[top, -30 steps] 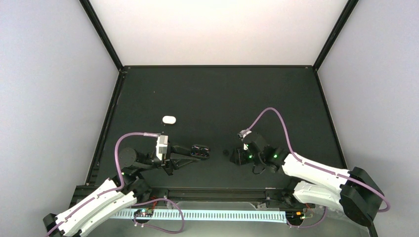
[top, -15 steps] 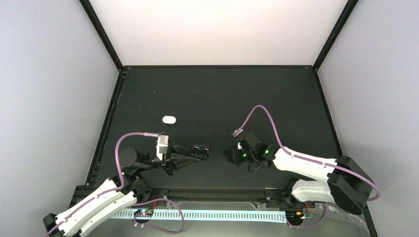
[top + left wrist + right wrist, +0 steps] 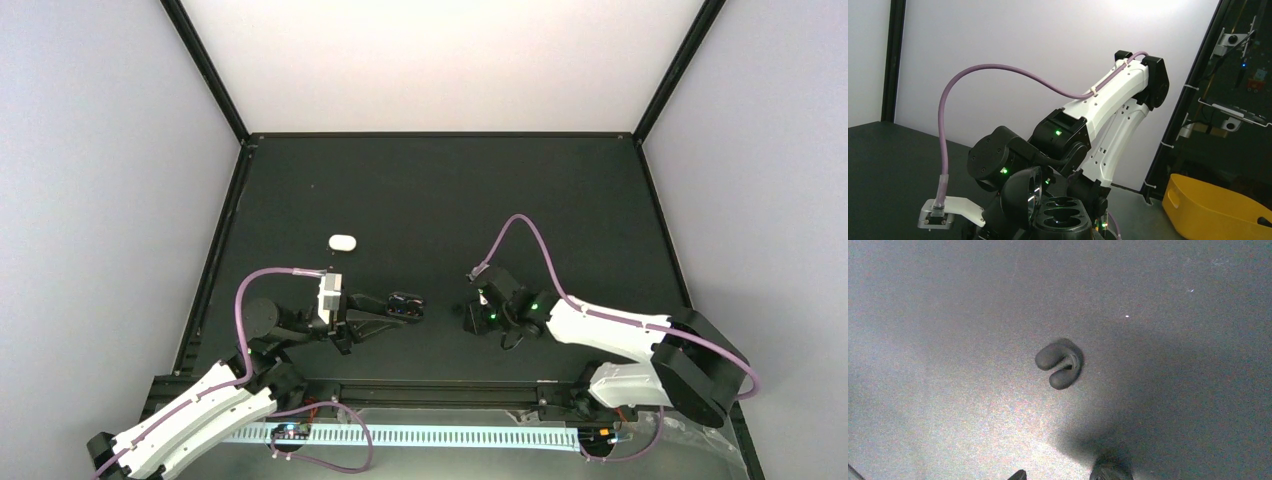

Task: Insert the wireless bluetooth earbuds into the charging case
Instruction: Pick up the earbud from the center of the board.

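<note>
My left gripper (image 3: 392, 306) is shut on an open black charging case (image 3: 407, 303) and holds it just above the table. In the left wrist view the case (image 3: 1068, 216) shows two empty wells, with its lid (image 3: 1022, 196) raised on the left. My right gripper (image 3: 472, 316) points down, to the right of the case. Its jaws are open and empty. In the right wrist view a black C-shaped earbud (image 3: 1060, 363) lies on the mat ahead of the fingertips (image 3: 1108, 471). The white earbuds and the other black one are out of view.
A closed white oval case (image 3: 342, 242) lies on the black mat behind the left gripper. The mat (image 3: 440, 200) is bordered by a black frame and white walls. A yellow bin (image 3: 1213, 210) shows beyond the table in the left wrist view.
My right arm has moved left, toward the black case, and now stands over the black earbud. The left arm and the case have stayed in place.
</note>
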### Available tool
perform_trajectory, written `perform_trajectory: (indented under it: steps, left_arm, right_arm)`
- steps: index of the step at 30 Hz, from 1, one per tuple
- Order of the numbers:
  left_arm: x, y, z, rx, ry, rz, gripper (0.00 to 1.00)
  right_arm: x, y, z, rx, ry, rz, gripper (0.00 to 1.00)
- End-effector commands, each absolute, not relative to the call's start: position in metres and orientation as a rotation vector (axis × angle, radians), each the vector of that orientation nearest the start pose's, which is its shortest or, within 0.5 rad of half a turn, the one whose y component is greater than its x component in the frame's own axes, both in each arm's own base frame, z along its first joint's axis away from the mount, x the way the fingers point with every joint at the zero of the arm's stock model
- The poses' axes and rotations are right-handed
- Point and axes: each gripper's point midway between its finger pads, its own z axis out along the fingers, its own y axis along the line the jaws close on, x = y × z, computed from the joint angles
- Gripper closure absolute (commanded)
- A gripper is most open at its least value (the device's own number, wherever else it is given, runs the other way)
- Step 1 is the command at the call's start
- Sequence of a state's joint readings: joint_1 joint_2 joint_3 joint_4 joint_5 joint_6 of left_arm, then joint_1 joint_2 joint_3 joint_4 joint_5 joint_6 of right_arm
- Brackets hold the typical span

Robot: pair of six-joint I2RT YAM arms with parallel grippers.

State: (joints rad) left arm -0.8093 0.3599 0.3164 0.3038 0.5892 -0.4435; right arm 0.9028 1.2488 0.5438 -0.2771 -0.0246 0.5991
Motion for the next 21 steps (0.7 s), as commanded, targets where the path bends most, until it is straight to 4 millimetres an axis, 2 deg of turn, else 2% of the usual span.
perform_trajectory:
  steps: [1,14,17,21]
  left_arm:
    - [0.088,-0.232,0.314,0.808,1.263,-1.404,0.99]
    - [0.089,-0.232,0.313,0.804,1.268,-1.402,0.99]
    - [0.089,-0.232,0.313,0.805,1.267,-1.400,0.98]
    - [0.090,-0.232,0.314,0.804,1.264,-1.400,0.98]
  right_arm:
    - [0.181,0.232,0.038,-0.428,2.641,0.529,0.62]
    - [0.178,0.218,0.030,-0.406,2.666,0.463,0.63]
    - [0.177,0.221,0.036,-0.408,2.645,0.506,0.63]
    - [0.179,0.231,0.054,-0.407,2.600,0.585,0.60]
